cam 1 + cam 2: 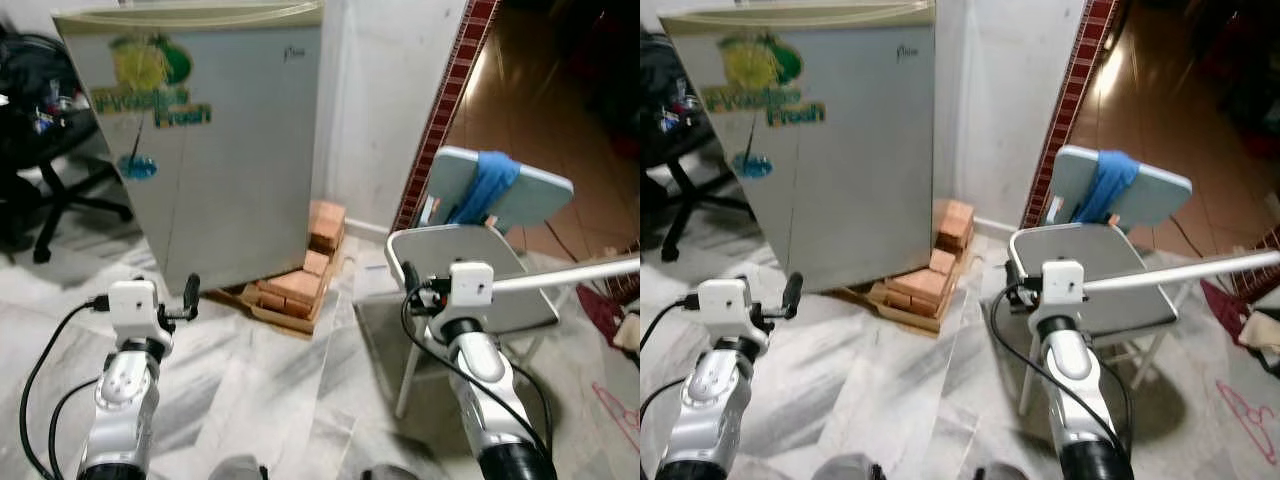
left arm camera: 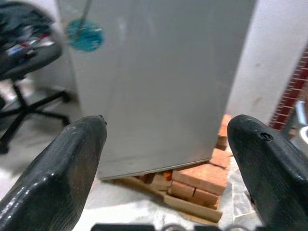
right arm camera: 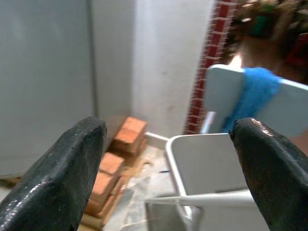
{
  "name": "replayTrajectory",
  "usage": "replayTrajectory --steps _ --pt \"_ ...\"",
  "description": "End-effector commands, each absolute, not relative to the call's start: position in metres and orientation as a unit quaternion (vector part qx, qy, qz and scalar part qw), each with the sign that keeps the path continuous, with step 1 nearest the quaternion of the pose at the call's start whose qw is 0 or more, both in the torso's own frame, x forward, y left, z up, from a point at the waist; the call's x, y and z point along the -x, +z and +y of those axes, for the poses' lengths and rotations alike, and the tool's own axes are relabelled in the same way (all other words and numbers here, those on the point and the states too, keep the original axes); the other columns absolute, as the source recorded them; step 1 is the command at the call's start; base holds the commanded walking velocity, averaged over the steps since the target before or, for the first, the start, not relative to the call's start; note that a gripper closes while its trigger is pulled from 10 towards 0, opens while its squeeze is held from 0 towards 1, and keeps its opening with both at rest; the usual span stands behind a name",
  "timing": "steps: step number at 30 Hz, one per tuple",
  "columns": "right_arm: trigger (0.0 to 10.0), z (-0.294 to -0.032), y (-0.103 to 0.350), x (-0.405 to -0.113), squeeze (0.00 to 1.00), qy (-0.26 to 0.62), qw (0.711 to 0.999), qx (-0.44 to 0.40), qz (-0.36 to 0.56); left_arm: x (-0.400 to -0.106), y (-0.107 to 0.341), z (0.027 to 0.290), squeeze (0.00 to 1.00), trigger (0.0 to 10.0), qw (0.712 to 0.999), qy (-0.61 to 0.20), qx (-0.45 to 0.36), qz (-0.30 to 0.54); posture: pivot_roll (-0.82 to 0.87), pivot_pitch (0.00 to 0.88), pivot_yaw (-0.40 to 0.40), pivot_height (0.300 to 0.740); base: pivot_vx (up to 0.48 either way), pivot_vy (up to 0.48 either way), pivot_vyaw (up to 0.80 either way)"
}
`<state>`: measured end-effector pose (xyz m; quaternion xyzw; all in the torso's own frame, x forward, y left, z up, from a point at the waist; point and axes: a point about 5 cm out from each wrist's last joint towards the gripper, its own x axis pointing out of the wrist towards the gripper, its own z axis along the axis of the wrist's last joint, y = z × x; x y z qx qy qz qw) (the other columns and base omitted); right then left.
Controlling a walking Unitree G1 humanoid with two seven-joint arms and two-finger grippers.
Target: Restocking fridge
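Observation:
A small grey fridge (image 1: 215,140) with a green and yellow sticker stands ahead on the left, its door closed. It rests on a wooden pallet with red bricks (image 1: 295,285). My left gripper (image 2: 168,159) is raised in front of the fridge's lower edge, open and empty, a short way off. My right gripper (image 3: 168,163) is open and empty too, held up beside a grey folding chair (image 1: 480,260) on the right.
A blue cloth (image 1: 488,185) hangs over the chair's back. A white pole (image 1: 580,272) lies across the chair seat. A black office chair (image 1: 40,150) stands at the far left. A brick-patterned door frame (image 1: 445,95) leads to a dark room. The floor is marble.

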<state>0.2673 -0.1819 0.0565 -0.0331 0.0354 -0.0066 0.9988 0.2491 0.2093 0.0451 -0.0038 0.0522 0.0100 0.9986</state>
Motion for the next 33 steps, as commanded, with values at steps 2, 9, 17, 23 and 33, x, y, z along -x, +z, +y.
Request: replayTrajectory --steps 2,9,17,23,33 --pt "10.0 -0.18 0.061 -0.268 0.0 -0.01 0.999 0.027 0.025 -0.252 0.047 0.201 0.0 10.0 0.999 -0.011 0.004 0.049 0.04 0.0 -0.012 0.74 0.0 0.48 0.0" --pt "10.0 -0.183 0.059 -0.265 0.0 -0.026 0.999 0.0 0.034 -0.252 0.048 0.196 0.0 10.0 0.998 -0.027 0.008 0.048 0.04 0.0 -0.02 0.74 0.0 0.48 0.0" --pt "10.0 -0.189 0.05 -0.263 0.0 -0.073 0.995 -0.01 0.065 -0.247 0.043 0.195 0.0 10.0 0.998 -0.022 0.02 0.057 0.04 0.0 -0.033 0.74 0.0 0.48 0.0" --pt "10.0 -0.184 0.053 -0.264 0.0 -0.055 0.996 -0.036 0.056 -0.246 0.039 0.197 0.0 10.0 0.997 -0.026 0.034 0.07 0.04 0.0 -0.028 0.74 0.0 0.48 0.0" --pt "10.0 -0.185 0.066 -0.275 0.0 -0.035 0.998 -0.032 0.033 -0.247 0.039 0.195 0.0 10.0 0.996 -0.034 0.035 0.072 0.02 0.0 -0.023 0.74 0.0 0.48 -0.48"
